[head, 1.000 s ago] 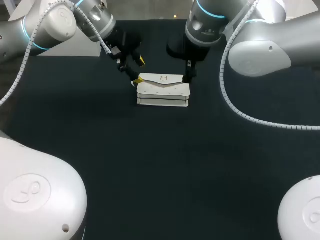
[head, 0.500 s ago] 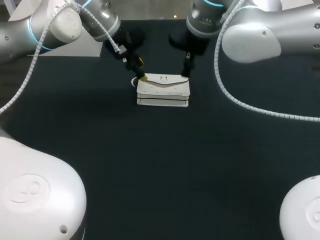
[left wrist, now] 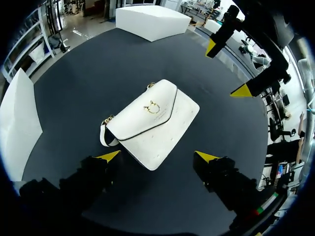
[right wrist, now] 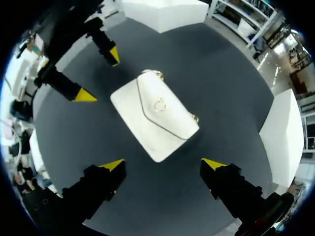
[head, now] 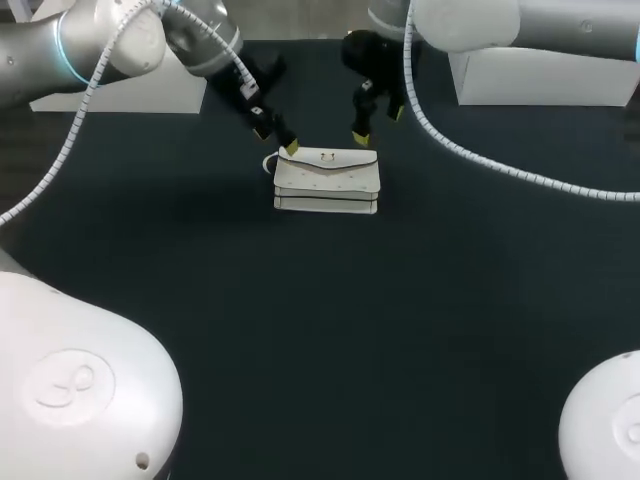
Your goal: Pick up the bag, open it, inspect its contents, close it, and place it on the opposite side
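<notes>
A white flap bag [head: 326,180] with a gold clasp sits closed on the dark table [head: 330,330], with no finger touching it. My left gripper [head: 276,140] hangs open just above and behind its left end. Behind the bag's right end my right gripper [head: 377,125] is open too. In the left wrist view the bag [left wrist: 152,123] lies ahead of my open left gripper [left wrist: 157,156], with the right gripper [left wrist: 226,69] beyond it. From the right wrist the bag [right wrist: 155,120] shows ahead of the right gripper [right wrist: 163,164], and the left gripper [right wrist: 98,75] is past it.
A white box [head: 130,95] stands at the table's far left and another white box [head: 545,75] at the far right. Both show in the wrist views as white box [left wrist: 152,19] and white box [right wrist: 283,132]. Dark tabletop stretches in front of the bag.
Both grippers have stayed near the bag's ends. The bag has stayed where it was.
</notes>
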{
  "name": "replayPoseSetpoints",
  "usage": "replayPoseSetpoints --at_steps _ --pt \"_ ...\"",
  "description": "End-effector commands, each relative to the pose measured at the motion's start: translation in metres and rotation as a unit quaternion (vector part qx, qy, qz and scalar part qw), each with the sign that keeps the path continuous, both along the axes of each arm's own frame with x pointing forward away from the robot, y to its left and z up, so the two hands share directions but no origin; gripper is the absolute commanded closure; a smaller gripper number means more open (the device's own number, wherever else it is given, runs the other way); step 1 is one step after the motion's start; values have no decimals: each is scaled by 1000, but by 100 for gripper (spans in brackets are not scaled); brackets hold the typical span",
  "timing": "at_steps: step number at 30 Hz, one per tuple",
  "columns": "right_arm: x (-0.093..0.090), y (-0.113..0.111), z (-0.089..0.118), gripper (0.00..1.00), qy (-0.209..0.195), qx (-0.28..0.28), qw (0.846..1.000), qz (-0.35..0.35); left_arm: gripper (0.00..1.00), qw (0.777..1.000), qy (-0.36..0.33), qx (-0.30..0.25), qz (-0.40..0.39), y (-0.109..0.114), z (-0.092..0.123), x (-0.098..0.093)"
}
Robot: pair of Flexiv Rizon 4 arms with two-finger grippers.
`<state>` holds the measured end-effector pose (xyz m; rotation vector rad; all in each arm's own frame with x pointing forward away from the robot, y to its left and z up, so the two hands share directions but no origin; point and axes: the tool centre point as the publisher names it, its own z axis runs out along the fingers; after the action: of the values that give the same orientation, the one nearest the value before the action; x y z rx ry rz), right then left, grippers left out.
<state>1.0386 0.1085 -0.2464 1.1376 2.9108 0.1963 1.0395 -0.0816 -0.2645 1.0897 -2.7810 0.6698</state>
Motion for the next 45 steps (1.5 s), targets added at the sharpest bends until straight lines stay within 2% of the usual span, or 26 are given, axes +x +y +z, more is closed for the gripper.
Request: replayPoseSetpoints --at_steps 1,6,17,19,20,32,34,41,45 --pt "3 -15 -6 0 53 125 975 -179 0 967 91 -99 216 5 -5 -1" --pt "2 -23 -12 0 58 180 953 -237 0 933 136 -162 293 10 -11 9" --pt "5 -24 -20 0 75 254 910 -318 0 881 184 -226 372 4 -24 20" --pt "6 -24 -21 0 86 258 903 -333 0 880 187 -225 375 1 -25 21" --pt "6 -22 -23 0 90 240 903 -344 0 886 190 -219 361 -1 -25 22" --pt "6 -22 -23 0 90 240 903 -344 0 886 190 -219 361 -1 -25 22" --pt "7 -19 -31 0 101 240 903 -342 0 888 202 -224 348 -3 -31 20" --pt "15 -15 -55 0 156 275 883 -349 0 873 237 -261 337 -1 -45 25" --pt "19 -15 -61 0 172 302 873 -344 0 868 244 -285 324 -2 -51 33"
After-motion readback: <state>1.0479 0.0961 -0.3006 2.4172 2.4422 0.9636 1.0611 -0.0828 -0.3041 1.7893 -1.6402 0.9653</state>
